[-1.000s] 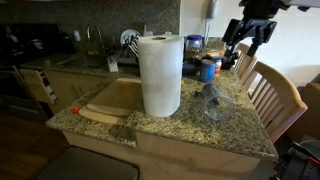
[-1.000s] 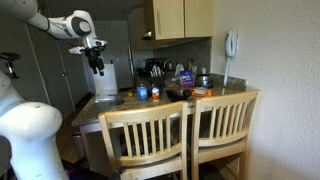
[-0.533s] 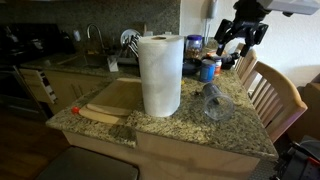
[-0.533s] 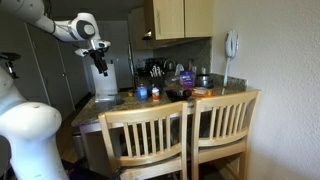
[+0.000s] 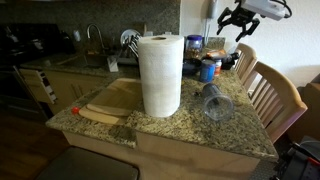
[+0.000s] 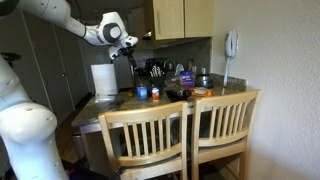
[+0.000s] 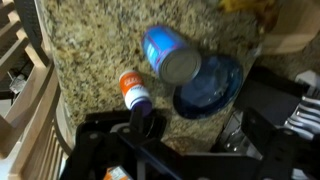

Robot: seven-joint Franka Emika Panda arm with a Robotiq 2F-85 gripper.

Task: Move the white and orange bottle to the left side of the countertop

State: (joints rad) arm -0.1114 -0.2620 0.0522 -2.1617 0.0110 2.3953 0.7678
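Nearest in an exterior view stand two light wooden slat-back chairs (image 6: 145, 114), drawn up against the speckled beige-brown granite surface (image 6: 118, 101). Behind them the small slim white and orange plastic bottle (image 6: 155, 94) stands near the middle of the surface, just beside a short blue cylindrical container (image 6: 141, 92). A tall white paper towel roll (image 6: 103, 80) stands toward the far end.

From the opposite side the roll fills the centre. Here two things show: a pale wooden cutting board (image 5: 112, 98) lying beside the roll, and a clear glass jar (image 5: 215, 101) tipped on its side. In this picture the bottle is small but can be picked out among the things at the back.

Only the wrist view looks straight down. It shows the bottle's (image 7: 131, 88) orange band and dark cap, apart from the blue container, with a round blue dish (image 7: 215, 88) next to that.

The white robot arm (image 6: 70, 20) reaches in from the upper corner and bends down at the wrist. The tool (image 5: 239, 17) hangs high over the bottle's end of the surface, clear of everything. Its fingers are spread wide and there is nothing between them.
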